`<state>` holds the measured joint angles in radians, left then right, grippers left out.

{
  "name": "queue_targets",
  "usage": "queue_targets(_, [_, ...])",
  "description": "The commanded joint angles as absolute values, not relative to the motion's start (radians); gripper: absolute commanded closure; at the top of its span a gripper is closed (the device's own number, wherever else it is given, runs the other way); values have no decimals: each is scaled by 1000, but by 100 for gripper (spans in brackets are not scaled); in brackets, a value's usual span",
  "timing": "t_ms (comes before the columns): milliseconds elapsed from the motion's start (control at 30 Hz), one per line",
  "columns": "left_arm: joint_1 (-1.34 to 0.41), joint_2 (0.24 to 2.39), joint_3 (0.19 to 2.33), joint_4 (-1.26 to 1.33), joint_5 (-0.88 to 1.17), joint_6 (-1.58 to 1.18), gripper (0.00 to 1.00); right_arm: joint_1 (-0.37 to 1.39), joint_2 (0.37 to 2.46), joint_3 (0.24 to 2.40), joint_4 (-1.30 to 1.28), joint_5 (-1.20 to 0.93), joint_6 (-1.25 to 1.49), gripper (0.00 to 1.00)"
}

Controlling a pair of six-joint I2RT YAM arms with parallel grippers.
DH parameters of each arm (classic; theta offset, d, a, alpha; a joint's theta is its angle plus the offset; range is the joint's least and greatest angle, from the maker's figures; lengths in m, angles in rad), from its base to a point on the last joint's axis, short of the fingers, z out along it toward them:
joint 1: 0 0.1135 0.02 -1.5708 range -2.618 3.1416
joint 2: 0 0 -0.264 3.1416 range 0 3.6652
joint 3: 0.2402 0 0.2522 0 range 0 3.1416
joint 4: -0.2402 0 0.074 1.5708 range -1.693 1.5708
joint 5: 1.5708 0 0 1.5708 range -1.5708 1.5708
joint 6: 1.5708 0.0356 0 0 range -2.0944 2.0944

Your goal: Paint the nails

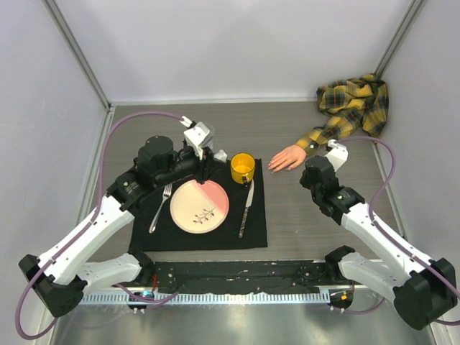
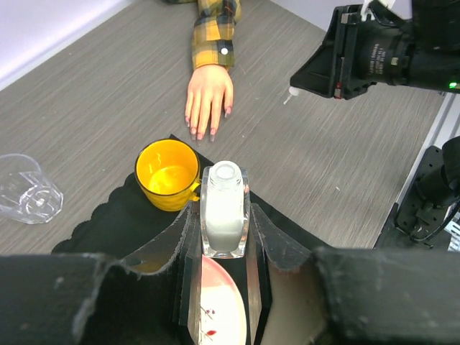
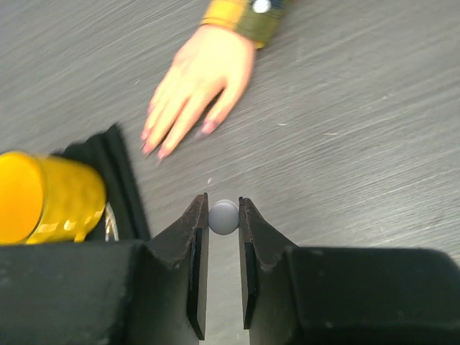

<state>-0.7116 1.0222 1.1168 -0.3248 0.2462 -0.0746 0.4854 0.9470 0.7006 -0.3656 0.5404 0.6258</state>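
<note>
Black fingers of the left end effector (image 2: pixel 224 219) fill the foreground of its wrist view, clamped on a small clear bottle (image 2: pixel 224 194) that stands upright with white contents. Those of the right end effector (image 3: pixel 223 205) pinch the white cap of the nail polish brush between their tips.

Beyond them the hand (image 1: pixel 287 158) lies palm down on the surface (image 1: pixel 323 237), to the right of the black mat (image 1: pixel 255 230). Its long axis runs left to right with a slight tilt. The fingers point left and a little toward the near edge, at the yellow cup (image 1: pixel 243 167), and the plaid sleeve (image 1: pixel 352 100) trails back into the far right corner. The nails (image 3: pixel 162 152) look pinkish at the fingertips, apart from the mat.

That surface is grey with a wood grain. On the mat sit a pink-and-cream plate (image 1: pixel 199 205), a fork (image 1: pixel 160 208) to its left and a knife (image 1: pixel 246 208) to its right. A clear tumbler (image 2: pixel 29 190) lies off the mat. Pale walls (image 1: pixel 237 43) close in three sides.
</note>
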Motion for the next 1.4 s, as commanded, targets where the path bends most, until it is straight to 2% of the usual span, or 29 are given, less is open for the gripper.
queue_targets(0, [-713,1019,1125,-213,255,-86,100,437,974,629,-85,568,762,100])
queue_targets(167, [-712,1023,1075,-173,230,-66,100,426,1083,592,32,520,752,100])
queue_targets(400, [-712,1000,1016,-150,229,-60,100,419,1066,451,333,382,448,99])
queue_targets(633, [-712,973,999,-147,224,-51,100,390,1161,440,429,330,345,99])
queue_targets(933, [-713,969,986,-144,230,-52,100,333,1341,483,517,319,400,99])
queue_targets(1367, [-713,973,985,-140,247,-58,100,322,1354,482,560,307,414,99])
